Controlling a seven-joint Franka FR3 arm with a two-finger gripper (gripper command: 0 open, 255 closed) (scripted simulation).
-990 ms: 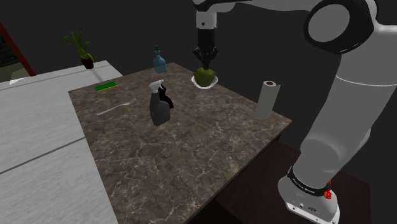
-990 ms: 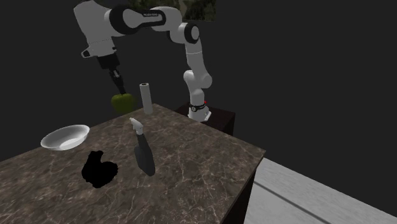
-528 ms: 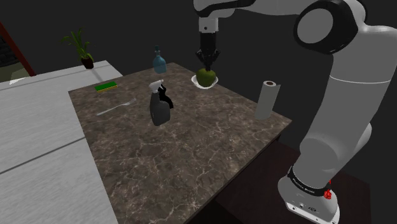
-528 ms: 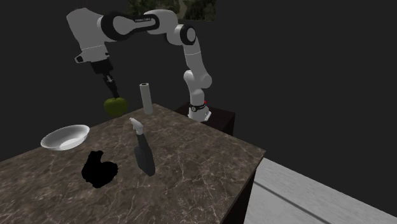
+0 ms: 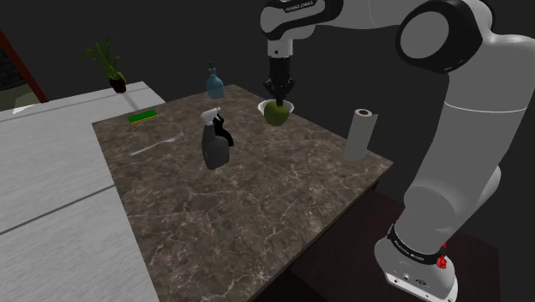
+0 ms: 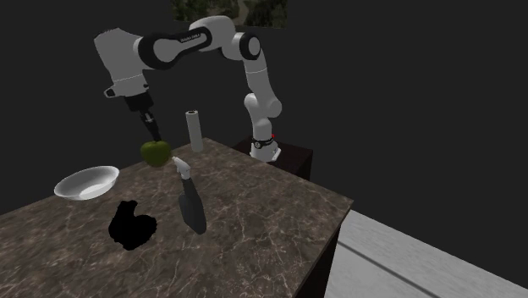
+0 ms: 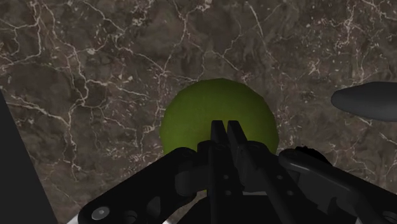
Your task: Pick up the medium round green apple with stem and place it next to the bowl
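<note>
A round green apple [image 5: 276, 113] hangs just above the dark marble table [image 5: 240, 197], with my gripper [image 5: 279, 93] shut on its top where the stem is. In the second exterior view the apple [image 6: 154, 152] is to the right of the white bowl [image 6: 86, 182], a short gap between them, with the gripper [image 6: 156, 135] straight above it. From the shoulder camera the bowl's rim [image 5: 291, 105] peeks out behind the apple. In the wrist view the black fingers [image 7: 225, 130] meet over the apple [image 7: 216, 111], marble below.
A dark spray bottle [image 5: 214, 141] stands mid-table, a paper towel roll [image 5: 359, 135] near the table's right edge. A blue bottle [image 5: 214, 84], a fork [image 5: 154, 146] and a green sponge [image 5: 142, 116] lie at the far side. A black shape [image 6: 133, 224] sits near the bowl.
The gripper has come down with the apple in it, from higher up to just over the tabletop beside the bowl. The fingers stayed shut.
</note>
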